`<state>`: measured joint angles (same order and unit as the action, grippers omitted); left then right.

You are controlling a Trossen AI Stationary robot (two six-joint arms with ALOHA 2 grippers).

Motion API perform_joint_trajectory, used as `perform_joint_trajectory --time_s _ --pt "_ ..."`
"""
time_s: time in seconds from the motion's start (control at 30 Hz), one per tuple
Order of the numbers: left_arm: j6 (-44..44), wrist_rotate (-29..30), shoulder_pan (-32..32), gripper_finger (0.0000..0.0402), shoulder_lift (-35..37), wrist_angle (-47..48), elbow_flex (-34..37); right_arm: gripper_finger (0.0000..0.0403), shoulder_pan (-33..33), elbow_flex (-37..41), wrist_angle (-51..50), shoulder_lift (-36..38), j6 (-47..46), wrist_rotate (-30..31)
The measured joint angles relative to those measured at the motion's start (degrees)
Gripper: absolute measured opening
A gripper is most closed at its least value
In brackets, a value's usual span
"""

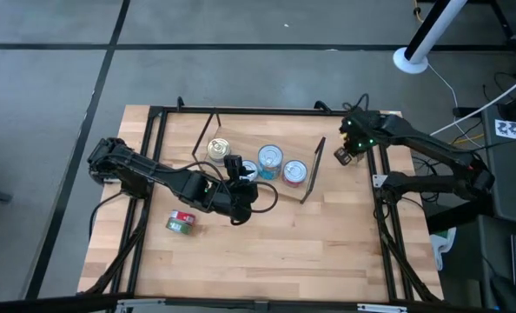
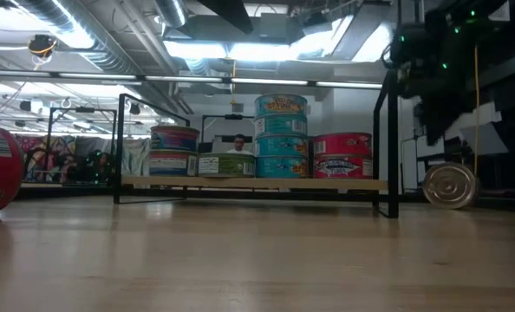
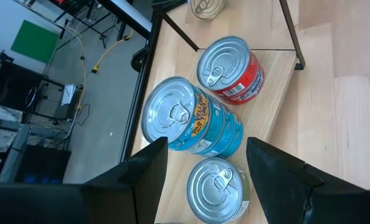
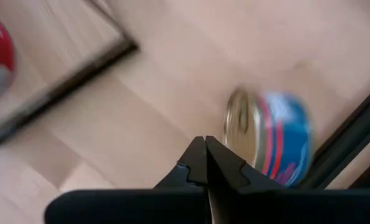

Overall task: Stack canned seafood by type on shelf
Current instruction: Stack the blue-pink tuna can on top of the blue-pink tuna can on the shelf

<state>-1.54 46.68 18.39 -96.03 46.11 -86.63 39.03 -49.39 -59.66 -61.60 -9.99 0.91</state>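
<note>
Hovering over the shelf [image 1: 232,143], the left gripper [image 1: 238,178] has its fingers [image 3: 149,165] spread apart and empty, just above a green-labelled tin [image 3: 216,190] that sits on the board. Beside that tin stands a teal stack [image 2: 281,136], four cans high in the low view, and next to it a red stack [image 2: 342,155] two high. A further pair of tins [image 2: 174,149] stands at the board's other end, gold lid [image 1: 218,149] on top.

The right gripper [image 4: 206,160] hangs off the shelf's end near the table's back right corner, fingers pressed together on nothing. Just below it a blue tin [image 4: 278,138] lies on its side on the tabletop [image 1: 327,252], gold lid facing out; it looks close to the black frame, though blur makes that unsure.

A red tin [image 1: 181,223] and a green one lie side by side on the table, in front of the shelf and well apart from it.
</note>
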Motion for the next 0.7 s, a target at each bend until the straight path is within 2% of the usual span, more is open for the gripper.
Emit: perform_joint_trajectory --time_s 0.2,0.33,0.43,0.63,0.7 --pt "-0.01 0.01 0.00 0.0214 0.00 0.00 0.00 0.0002 0.00 -5.92 -0.21 -0.42 3.65 1.50" --pt "0.00 0.02 0.00 0.0214 0.00 0.00 0.00 0.0026 0.00 -7.10 -0.57 -0.39 4.39 1.52" --pt "0.00 0.00 0.00 0.0214 0.00 0.00 0.00 0.0066 0.00 -7.10 -1.58 -0.58 4.00 2.78" --pt "0.00 0.02 0.00 0.0214 0.00 0.00 0.00 0.0172 0.00 -7.10 -4.84 -3.43 1.03 11.33" --pt "0.00 0.02 0.00 0.0214 0.00 0.00 0.00 0.0206 0.00 -7.11 -5.88 -4.94 0.98 11.98"
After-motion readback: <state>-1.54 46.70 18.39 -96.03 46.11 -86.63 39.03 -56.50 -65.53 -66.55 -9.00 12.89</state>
